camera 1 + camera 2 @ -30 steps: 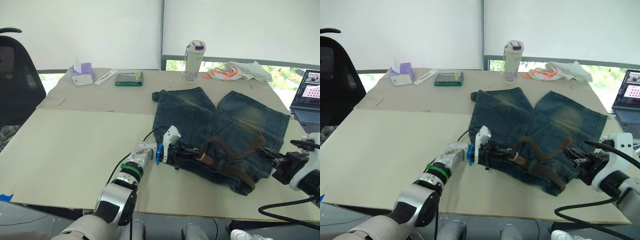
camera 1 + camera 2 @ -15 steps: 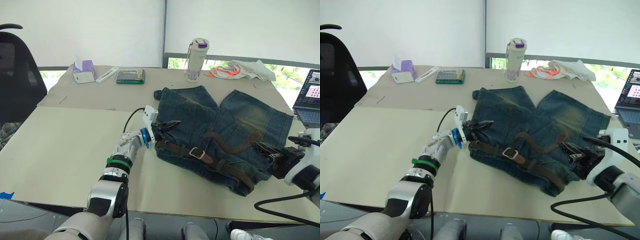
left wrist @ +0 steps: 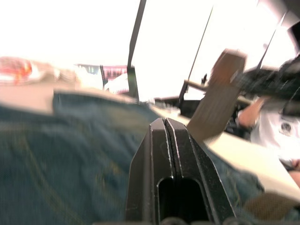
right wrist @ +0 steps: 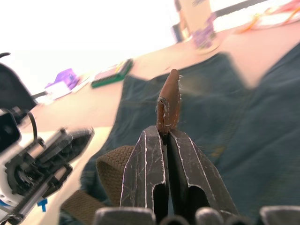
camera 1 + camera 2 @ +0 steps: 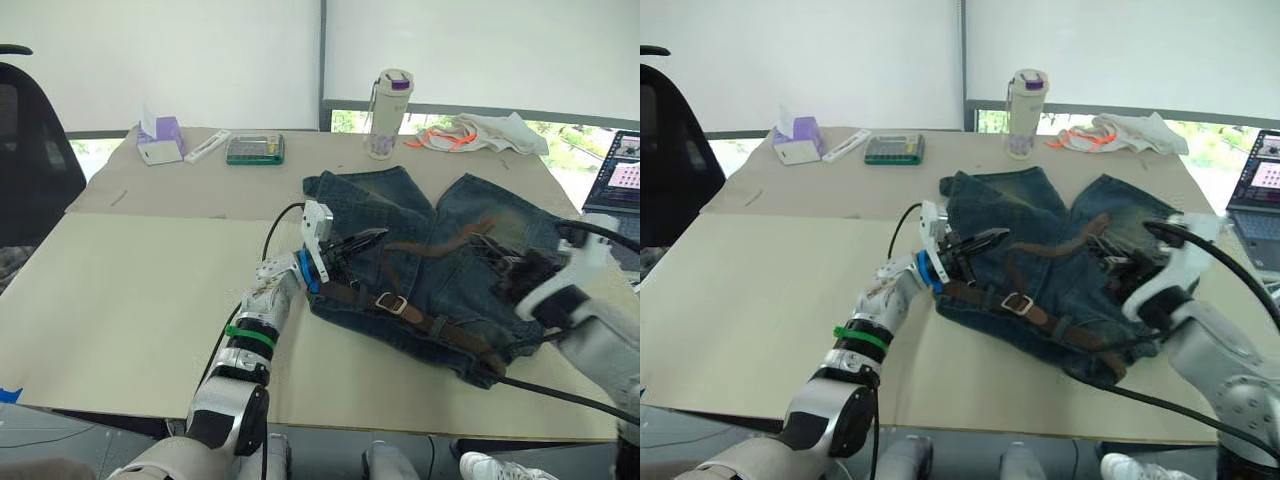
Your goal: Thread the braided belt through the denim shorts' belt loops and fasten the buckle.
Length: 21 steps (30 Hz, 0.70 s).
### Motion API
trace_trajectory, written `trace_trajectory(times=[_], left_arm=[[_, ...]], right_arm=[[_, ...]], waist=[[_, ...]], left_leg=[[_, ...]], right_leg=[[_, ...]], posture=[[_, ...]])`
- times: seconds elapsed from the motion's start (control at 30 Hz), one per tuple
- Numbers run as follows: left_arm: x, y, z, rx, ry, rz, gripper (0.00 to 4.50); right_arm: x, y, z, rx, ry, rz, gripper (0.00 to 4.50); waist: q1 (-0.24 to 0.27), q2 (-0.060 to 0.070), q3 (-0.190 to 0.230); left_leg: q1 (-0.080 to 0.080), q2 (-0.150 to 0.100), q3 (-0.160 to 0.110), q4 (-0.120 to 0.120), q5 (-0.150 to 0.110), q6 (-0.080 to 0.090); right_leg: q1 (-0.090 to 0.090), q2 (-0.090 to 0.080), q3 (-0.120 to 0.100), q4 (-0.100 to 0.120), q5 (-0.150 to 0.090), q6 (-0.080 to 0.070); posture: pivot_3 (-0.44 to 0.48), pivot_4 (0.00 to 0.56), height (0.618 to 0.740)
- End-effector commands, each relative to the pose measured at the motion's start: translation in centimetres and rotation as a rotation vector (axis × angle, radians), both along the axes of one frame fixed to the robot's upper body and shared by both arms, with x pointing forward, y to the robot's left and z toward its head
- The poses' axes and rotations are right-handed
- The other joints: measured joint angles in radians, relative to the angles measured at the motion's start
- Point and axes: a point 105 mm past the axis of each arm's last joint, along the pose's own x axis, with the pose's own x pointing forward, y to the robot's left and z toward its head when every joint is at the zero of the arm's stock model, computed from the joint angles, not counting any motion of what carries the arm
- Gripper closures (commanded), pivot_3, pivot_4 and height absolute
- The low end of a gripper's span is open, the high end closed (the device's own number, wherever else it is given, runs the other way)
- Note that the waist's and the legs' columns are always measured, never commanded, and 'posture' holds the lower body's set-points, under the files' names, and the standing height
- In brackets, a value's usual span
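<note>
Between the two grippers the denim shorts (image 5: 430,260) lie flat on the table (image 5: 130,290), waistband toward the near edge, with the braided belt (image 5: 440,325) run along that waistband and the buckle (image 5: 391,303) resting on the denim just to the right of the left gripper. The left gripper (image 5: 362,240) hovers over the shorts' left leg with its fingers pressed together and nothing between them; the left wrist view confirms the fingers meeting along their full length. The right gripper (image 4: 165,136) is pinching the belt's free tip, which stands up past its fingertips in the right wrist view, while the eye views show the strap rising from the shorts toward it. Bare tabletop lies open on the outer side of the left gripper. Beyond the shorts stand a bottle (image 5: 386,100), a white cloth with orange cord (image 5: 480,130), a calculator (image 5: 255,149) and a tissue box (image 5: 160,140); a laptop (image 5: 615,185) sits outside the right gripper.
</note>
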Motion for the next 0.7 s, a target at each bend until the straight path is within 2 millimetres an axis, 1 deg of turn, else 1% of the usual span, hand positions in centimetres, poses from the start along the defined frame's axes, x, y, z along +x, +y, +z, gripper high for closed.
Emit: trace_trajectory(times=[0.03,0.07,0.13,0.23,0.3,0.37,0.4,0.5,0.57,0.7], left_arm=[[-1.7,-0.1,2.6,-0.044,-0.087,-0.037,3.67],[-2.0,-0.3,2.7,-0.03,-0.108,-0.031,3.29],[-2.2,-0.7,2.5,0.021,-0.184,0.057,2.65],[-2.8,-1.3,1.5,0.125,-0.317,0.115,1.6],[-2.7,-1.4,0.9,0.178,-0.39,0.171,0.94],[-2.6,-1.7,0.3,0.216,-0.425,0.19,0.27],[-2.5,-1.8,0.1,0.232,-0.437,0.205,0.04],[-1.7,-2.1,0.1,0.236,-0.434,0.264,0.04],[-1.3,-2.2,0.2,0.23,-0.427,0.288,0.04],[-1.3,-2.2,0.0,0.244,-0.456,0.296,0.04]], right_arm=[[0.6,0.7,0.9,0.014,-0.04,-0.001,4.5],[0.9,0.9,1.0,0.03,-0.042,-0.002,4.5],[1.6,1.4,1.2,0.082,-0.044,-0.005,4.5],[2.3,2.2,1.5,0.154,-0.044,-0.007,4.5],[2.6,2.9,1.5,0.173,-0.038,-0.001,4.5],[2.7,3.6,1.5,0.178,-0.035,0.012,4.5],[2.7,4.1,1.6,0.188,-0.038,0.028,4.5],[2.4,5.0,1.8,0.199,-0.044,0.066,4.5],[2.2,5.1,1.7,0.198,-0.041,0.073,4.5],[1.9,5.4,1.7,0.197,-0.039,0.075,4.5]], waist=[[0.001,0.0,0.0],[0.002,0.0,0.0],[0.002,0.0,0.0],[0.001,0.0,0.0],[0.002,0.001,0.0],[0.002,0.001,0.0],[0.001,0.001,0.0],[0.001,0.001,0.0],[0.002,0.001,0.0],[0.001,0.001,0.0]], left_leg=[[0.0,0.0,0.0,0.0,0.0,0.0],[0.0,0.0,0.0,0.0,0.0,0.0],[0.0,0.0,0.0,0.001,0.0,0.0],[0.0,0.0,0.0,0.001,0.0,0.0],[0.001,0.0,0.0,0.0,0.0,0.0],[0.001,0.0,0.0,0.0,0.0,0.0],[0.001,0.0,0.0,0.0,0.0,0.0],[0.001,0.0,0.0,0.0,0.0,0.0],[0.001,0.0,0.0,0.0,0.0,0.0],[0.0,0.0,0.0,0.0,0.0,0.0]], right_leg=[[0.0,0.0,0.0,0.0,0.0,0.0],[0.0,0.0,0.0,0.0,0.0,0.0],[0.0,0.0,0.0,0.0,0.0,0.0],[0.0,0.0,0.001,0.001,0.0,-0.001],[-0.001,0.0,0.001,0.002,0.0,-0.001],[-0.001,0.0,0.001,0.001,0.0,-0.001],[-0.001,0.0,0.001,0.002,0.0,-0.001],[-0.001,0.0,0.001,0.002,0.0,-0.001],[-0.001,0.0,0.001,0.002,0.0,-0.001],[-0.002,0.0,0.001,0.002,0.0,0.0]], posture=[[0.0,0.15,0.74],[0.0,0.15,0.74],[0.0,0.15,0.74],[0.0,0.15,0.74],[0.0,0.15,0.74],[0.0,0.15,0.74],[0.0,0.15,0.74],[0.0,0.15,0.74],[0.0,0.15,0.74],[0.0,0.15,0.74]])
